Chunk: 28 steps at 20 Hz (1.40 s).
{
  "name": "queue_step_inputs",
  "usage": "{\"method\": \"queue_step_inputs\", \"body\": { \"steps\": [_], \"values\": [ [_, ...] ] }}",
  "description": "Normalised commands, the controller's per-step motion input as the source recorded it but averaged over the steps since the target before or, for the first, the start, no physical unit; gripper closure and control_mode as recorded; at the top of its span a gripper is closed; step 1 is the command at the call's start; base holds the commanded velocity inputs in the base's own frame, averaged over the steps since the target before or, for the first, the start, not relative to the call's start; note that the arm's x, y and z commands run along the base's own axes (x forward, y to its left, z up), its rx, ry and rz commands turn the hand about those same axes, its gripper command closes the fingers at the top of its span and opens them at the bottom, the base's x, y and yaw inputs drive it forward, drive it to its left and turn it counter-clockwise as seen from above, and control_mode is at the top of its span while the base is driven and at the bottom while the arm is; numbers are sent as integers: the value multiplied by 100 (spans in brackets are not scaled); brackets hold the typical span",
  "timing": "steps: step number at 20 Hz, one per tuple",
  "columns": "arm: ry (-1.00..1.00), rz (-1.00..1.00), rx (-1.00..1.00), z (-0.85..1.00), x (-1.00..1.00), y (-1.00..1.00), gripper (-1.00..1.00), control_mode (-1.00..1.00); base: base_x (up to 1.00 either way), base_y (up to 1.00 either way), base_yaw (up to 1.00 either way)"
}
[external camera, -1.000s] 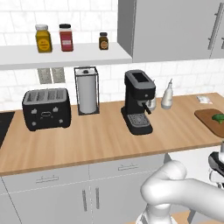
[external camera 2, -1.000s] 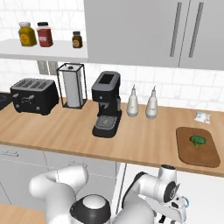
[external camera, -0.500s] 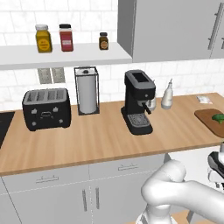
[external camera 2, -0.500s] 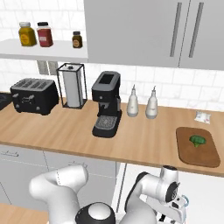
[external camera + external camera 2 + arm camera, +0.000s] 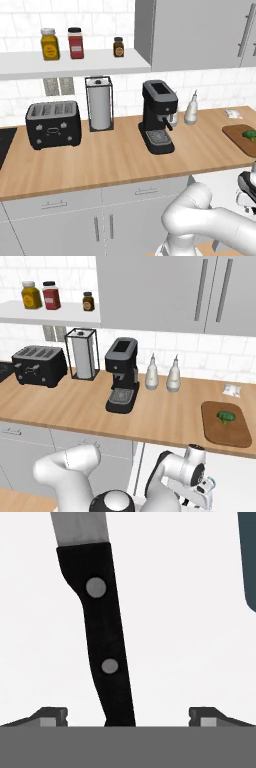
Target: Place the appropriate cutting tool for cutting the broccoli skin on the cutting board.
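The gripper hangs over a knife, fingers spread wide either side of its black handle. The grasp seems under way; next it must lower and close.

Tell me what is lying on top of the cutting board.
Only the broccoli lies on the cutting board, near its far end. The left base view cuts off most of the board.

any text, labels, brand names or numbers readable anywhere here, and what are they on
No text can be read anywhere.
Yellow jar: label is a blur, no letters legible.
Red jar: pale label patch, too small to read.
Small dark jar: label too small to read.
Toaster: small pale marks on the front, not legible.
Coffee machine: no brand visible.
Knife handle: two rivets, no marking.
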Motion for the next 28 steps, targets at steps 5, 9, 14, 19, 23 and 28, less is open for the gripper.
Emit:
{"method": "queue_step_inputs", "body": {
  "steps": [5,9,14,19,23,28],
  "values": [
    [-4,-7,0,-71,-23,37,100,-100,0,0,0],
    [-7,-6,0,-57,-3,14,100,-100,0,0,0],
    [-11,-4,0,-55,-5,1,100,-100,0,0,0],
    [-4,-3,0,-44,-17,0,100,-100,0,0,0],
    [-3,-3,0,-6,-67,0,100,-100,0,0,0],
    [0,-7,0,11,-46,0,100,-100,0,0,0]
  ]
}}
